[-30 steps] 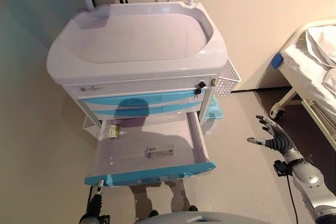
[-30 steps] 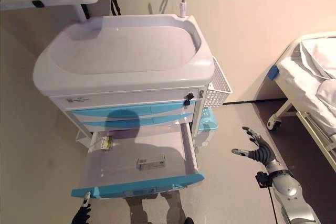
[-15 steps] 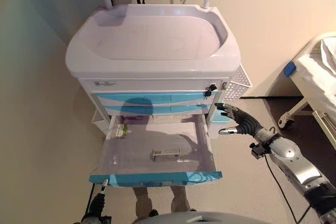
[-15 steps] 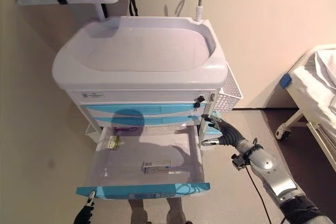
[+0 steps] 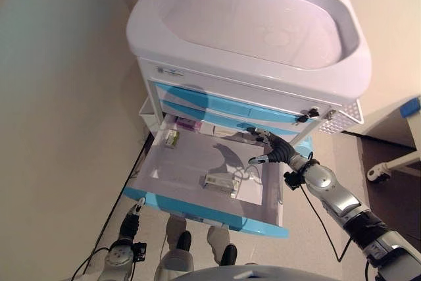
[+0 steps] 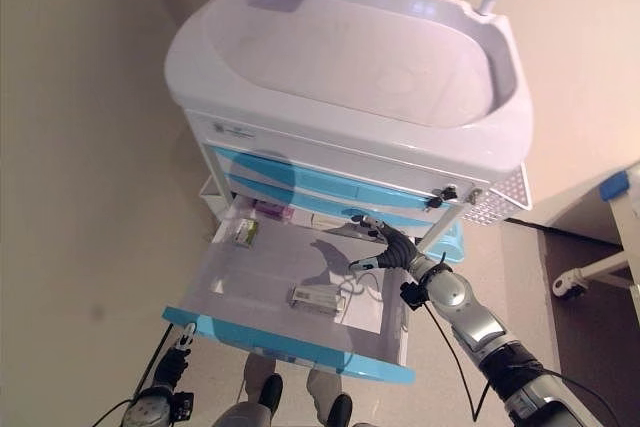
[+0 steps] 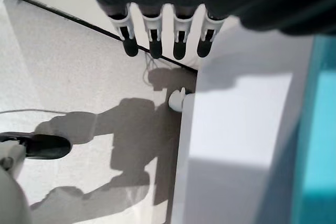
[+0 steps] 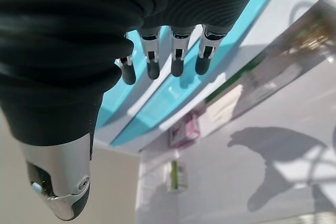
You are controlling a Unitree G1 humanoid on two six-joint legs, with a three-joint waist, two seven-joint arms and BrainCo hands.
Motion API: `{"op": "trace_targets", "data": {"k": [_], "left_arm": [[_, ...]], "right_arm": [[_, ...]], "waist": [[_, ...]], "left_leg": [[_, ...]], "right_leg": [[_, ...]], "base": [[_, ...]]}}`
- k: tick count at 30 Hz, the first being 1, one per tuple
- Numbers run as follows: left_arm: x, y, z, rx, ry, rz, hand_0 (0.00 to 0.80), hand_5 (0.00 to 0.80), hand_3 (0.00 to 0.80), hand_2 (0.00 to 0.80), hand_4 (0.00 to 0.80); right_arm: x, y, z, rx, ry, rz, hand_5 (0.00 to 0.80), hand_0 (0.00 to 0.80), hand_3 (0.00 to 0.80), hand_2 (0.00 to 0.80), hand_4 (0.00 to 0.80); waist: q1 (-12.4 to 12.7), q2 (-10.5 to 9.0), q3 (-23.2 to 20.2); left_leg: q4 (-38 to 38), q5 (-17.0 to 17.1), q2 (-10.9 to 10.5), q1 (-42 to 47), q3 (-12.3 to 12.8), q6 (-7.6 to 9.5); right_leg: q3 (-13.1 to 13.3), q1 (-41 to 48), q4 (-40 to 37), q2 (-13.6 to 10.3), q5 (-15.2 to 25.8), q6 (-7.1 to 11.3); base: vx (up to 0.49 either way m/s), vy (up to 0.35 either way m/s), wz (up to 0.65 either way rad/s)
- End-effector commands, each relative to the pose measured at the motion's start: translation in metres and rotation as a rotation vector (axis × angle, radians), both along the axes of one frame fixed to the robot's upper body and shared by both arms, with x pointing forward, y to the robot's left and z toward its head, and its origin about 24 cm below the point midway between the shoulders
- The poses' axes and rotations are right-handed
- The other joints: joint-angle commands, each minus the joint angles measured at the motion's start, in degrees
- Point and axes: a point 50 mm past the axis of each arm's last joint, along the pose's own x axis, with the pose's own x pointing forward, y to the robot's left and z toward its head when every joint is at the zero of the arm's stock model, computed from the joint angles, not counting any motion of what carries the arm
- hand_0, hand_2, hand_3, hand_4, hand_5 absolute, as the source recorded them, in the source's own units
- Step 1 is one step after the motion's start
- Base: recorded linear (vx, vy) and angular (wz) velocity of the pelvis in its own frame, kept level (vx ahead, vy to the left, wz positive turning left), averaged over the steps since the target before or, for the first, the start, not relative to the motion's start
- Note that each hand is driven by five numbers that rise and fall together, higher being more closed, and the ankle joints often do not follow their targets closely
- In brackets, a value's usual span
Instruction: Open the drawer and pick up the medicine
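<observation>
The white cart's bottom drawer (image 5: 204, 214) with a blue front stands pulled out. A small white medicine box (image 5: 220, 183) lies flat in the middle of its floor. A green packet (image 5: 172, 138) and a pink box (image 5: 189, 124) lie at the drawer's back left; both also show in the right wrist view (image 8: 176, 176). My right hand (image 5: 271, 149) is open, fingers straight, above the drawer's back right, to the right of and behind the medicine box, holding nothing. My left hand (image 5: 129, 223) hangs low by the drawer's front left corner, open and empty.
The cart's white top (image 5: 250, 24) and two shut blue drawers (image 5: 223, 110) overhang the open drawer. A white wire basket (image 5: 345, 118) hangs on the cart's right side. A bed frame with a caster (image 5: 373, 174) stands at the right. A wall runs along the left.
The camera has turned and come closer. My right hand has moved from over the floor right of the cart to above the open drawer's back right. The left hand stays low.
</observation>
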Motion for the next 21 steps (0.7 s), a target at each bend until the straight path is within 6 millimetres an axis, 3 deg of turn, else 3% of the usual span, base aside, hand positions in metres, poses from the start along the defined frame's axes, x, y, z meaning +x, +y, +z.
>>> {"op": "trace_targets", "data": {"k": [1,4,9,17,21], "left_arm": [[-0.046,0.049,0.001,0.025,0.058,0.309,0.000,0.000,0.000,0.000,0.000],[-0.029,0.058,0.021,-0.019,-0.115,0.358,0.000,0.000,0.000,0.000,0.000],[-0.017,0.065,0.046,-0.034,-0.284,0.368,0.000,0.000,0.000,0.000,0.000],[-0.027,0.078,0.068,-0.055,-0.429,0.476,0.000,0.000,0.000,0.000,0.000],[-0.035,0.086,0.063,-0.016,-0.372,0.500,0.000,0.000,0.000,0.000,0.000]], "right_arm": [[0.004,0.005,0.011,0.010,-0.089,-0.016,0.000,0.000,0.000,0.000,0.000],[0.007,0.001,-0.001,-0.022,-0.060,-0.073,0.000,0.000,0.000,0.000,0.000],[0.010,-0.005,-0.009,-0.082,-0.056,-0.127,0.000,0.000,0.000,0.000,0.000],[0.009,-0.014,-0.018,-0.124,-0.028,-0.182,0.000,0.000,0.000,0.000,0.000],[0.009,-0.018,-0.018,-0.136,-0.026,-0.186,0.000,0.000,0.000,0.000,0.000]], "waist": [[1.41,-0.65,-2.16],[1.98,-0.53,-2.47],[2.60,-0.27,-2.52],[3.89,0.35,-2.35],[4.03,0.78,-2.05]], "left_leg": [[-1.80,2.51,-3.76,-2.85,0.07,1.88],[-1.80,2.55,-4.05,-3.10,-1.17,1.94],[-1.80,2.53,-4.21,-3.13,-2.12,2.01],[-1.71,2.72,-4.51,-3.61,-3.39,2.01],[-1.65,2.99,-4.52,-4.07,-3.97,1.89]], "right_leg": [[-1.06,-3.62,4.55,-3.18,1.75,3.21],[-2.48,-3.39,4.62,-3.51,1.36,3.15],[-3.36,-3.13,4.67,-3.72,1.10,3.07],[-4.85,-2.86,4.56,-4.00,0.63,2.86],[-5.40,-3.06,4.78,-4.07,0.44,2.75]], "base": [[0.024,-0.013,0.36],[0.017,-0.018,0.27],[0.021,-0.013,0.20],[0.010,-0.018,0.10],[-0.011,-0.020,0.12]]}}
